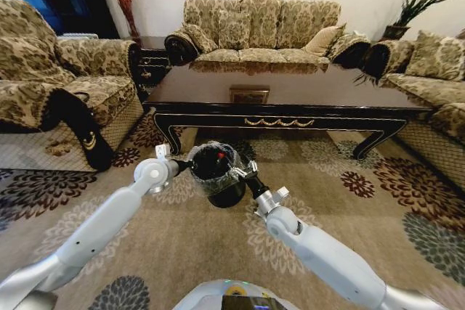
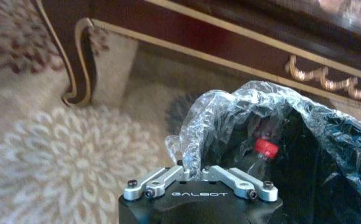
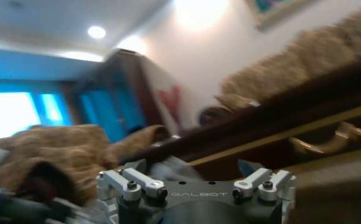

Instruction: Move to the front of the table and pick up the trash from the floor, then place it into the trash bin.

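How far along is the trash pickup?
Done: robot faces the dark glossy coffee table; a clear red-capped bottle lies inside the black bag-lined bin. In hand: left hand at the liner, right hand at the rim. No litter visible on the patterned carpet.

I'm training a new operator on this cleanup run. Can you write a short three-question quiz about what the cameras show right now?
1. True or false: the bottle with the red cap lies on the carpet.
2. Which thing is between the two grippers? A. a vase B. the bin C. a cushion
3. Fill in: the bin is held up off the carpet in front of the ____.

Key
1. False. The bottle is inside the bin, red cap up, as the left wrist view shows.
2. B. The left gripper is at one side of the bin's rim and the right gripper at the other.
3. Table.
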You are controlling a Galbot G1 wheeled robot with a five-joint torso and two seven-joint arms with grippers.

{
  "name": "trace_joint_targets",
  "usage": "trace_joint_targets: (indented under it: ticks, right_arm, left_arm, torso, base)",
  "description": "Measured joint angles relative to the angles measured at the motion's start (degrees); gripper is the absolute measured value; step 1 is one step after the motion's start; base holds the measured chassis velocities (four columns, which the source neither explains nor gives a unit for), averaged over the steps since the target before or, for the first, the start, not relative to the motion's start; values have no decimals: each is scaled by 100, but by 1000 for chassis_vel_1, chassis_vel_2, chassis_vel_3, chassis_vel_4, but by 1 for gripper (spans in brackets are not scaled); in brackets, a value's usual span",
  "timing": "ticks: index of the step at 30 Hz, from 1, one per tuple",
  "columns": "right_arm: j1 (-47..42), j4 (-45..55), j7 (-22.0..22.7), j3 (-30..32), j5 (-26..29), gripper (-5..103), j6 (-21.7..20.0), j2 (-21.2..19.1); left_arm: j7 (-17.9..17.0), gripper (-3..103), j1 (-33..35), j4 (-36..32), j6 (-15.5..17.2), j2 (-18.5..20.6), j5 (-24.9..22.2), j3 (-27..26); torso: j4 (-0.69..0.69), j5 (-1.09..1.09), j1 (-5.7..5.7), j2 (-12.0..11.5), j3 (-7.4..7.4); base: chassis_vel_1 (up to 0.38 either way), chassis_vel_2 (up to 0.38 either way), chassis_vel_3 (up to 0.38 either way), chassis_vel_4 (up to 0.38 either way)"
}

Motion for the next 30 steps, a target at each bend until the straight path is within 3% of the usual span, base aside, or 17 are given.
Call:
trace_joint_targets:
  ticks: [3, 8, 10, 15, 18, 21, 23, 25, 27, 30]
  right_arm:
    - [19, -169, 218, 111, 243, 100, -192, -8]
    - [193, -611, 989, 113, 689, 100, -793, 21]
    - [226, -686, 1087, 85, 708, 100, -877, 34]
    - [503, -1227, 1876, -359, 1040, 100, -1671, 289]
    - [553, -1346, 2078, -501, 1223, 100, -1846, 424]
    - [598, -1669, 2325, -646, 1414, 100, -1947, 776]
    - [671, -2018, 2556, -694, 1517, 100, -2067, 1238]
    - [689, -2105, 2610, -697, 1542, 100, -2093, 1336]
    - [760, -2446, 2948, -683, 1676, 100, -2322, 1684]
    - [761, -2685, 3213, -600, 1776, 100, -2517, 1845]
  left_arm:
    - [-18, 5, -65, -91, 19, 171, -161, -276]
    - [-206, 5, -299, -365, 79, 574, -619, -752]
    - [-227, 5, -316, -399, 83, 609, -658, -793]
    - [-301, 5, -196, -662, 101, 704, -799, -1143]
    - [-306, 5, -75, -732, 106, 689, -788, -1254]
    - [-308, 5, 154, -831, 115, 634, -757, -1438]
    - [-308, 5, 393, -923, 122, 596, -720, -1596]
    - [-308, 5, 451, -946, 126, 591, -713, -1631]
    - [-308, 5, 615, -1015, 133, 589, -694, -1726]
    - [-306, 5, 648, -1041, 135, 604, -694, -1770]
  torso:
    - [1, 1, 0, 0, 0]
    - [0, 2, 0, 0, -1]
    - [0, 3, 0, 0, -1]
    - [0, 4, 0, 0, 0]
    - [0, -1, 0, 0, 0]
    - [-1, 0, 0, 0, 0]
    - [0, 1, 0, 0, 0]
    - [2, 1, 0, 0, 0]
    - [4, 0, 0, 0, 0]
    - [1, 0, 0, 0, 0]
  base:
    - [0, 0, 0, 0]
    - [0, 0, 0, 0]
    - [0, 0, 0, 0]
    - [0, 0, 0, 0]
    - [0, 0, 0, 0]
    - [0, 0, 0, 0]
    - [0, 0, 0, 0]
    - [0, 0, 0, 0]
    - [0, 0, 0, 0]
    - [0, 0, 0, 0]
